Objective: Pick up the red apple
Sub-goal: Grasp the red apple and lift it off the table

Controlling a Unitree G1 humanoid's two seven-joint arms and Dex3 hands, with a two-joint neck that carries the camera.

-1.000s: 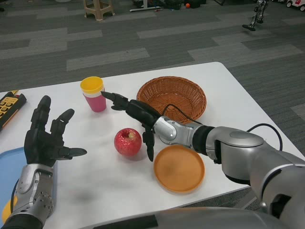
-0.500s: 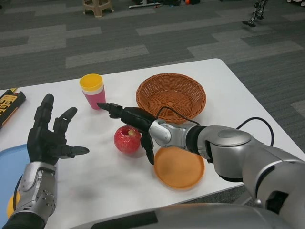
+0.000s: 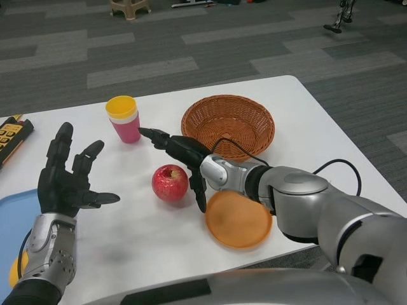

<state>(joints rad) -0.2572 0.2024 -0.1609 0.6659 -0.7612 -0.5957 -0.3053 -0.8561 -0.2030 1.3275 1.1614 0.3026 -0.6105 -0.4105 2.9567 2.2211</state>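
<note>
The red apple (image 3: 170, 182) sits upright near the middle of the desk (image 3: 305, 127), just in front of the pink cup (image 3: 124, 121) with its yellow top. The right hand (image 3: 181, 152) hangs just beside the apple's right side, index finger stretched toward the cup and holding nothing. An orange plate (image 3: 238, 219) lies toward the front edge, a wicker basket (image 3: 227, 125) behind it. The left hand (image 3: 67, 181) is raised near the left edge, fingers apart and empty.
</note>
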